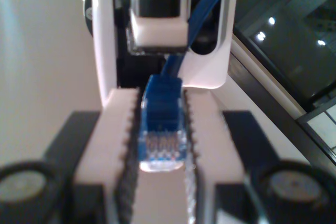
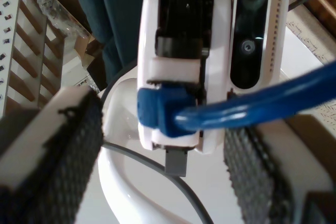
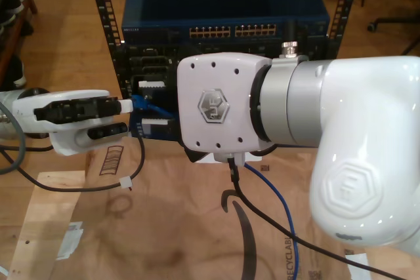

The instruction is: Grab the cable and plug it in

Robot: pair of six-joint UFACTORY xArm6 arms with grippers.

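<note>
Blue cable (image 1: 160, 124) has its plug clenched in my first tool (image 1: 160, 182); my second tool (image 2: 163, 166) is released beside it. Grabbing is done; plugging into the rack (image 3: 223, 31) remains.

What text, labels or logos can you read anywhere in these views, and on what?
"RECYCLABL", cut off by the frame edge, printed on the cardboard sheet in the exterior view.
Small white brand lettering on the blue network switch: too small to read.
Embossed hexagon emblem on the arm's white joint cap: a logo, no letters.
Labels on the white shelving: too blurred to read.
</note>
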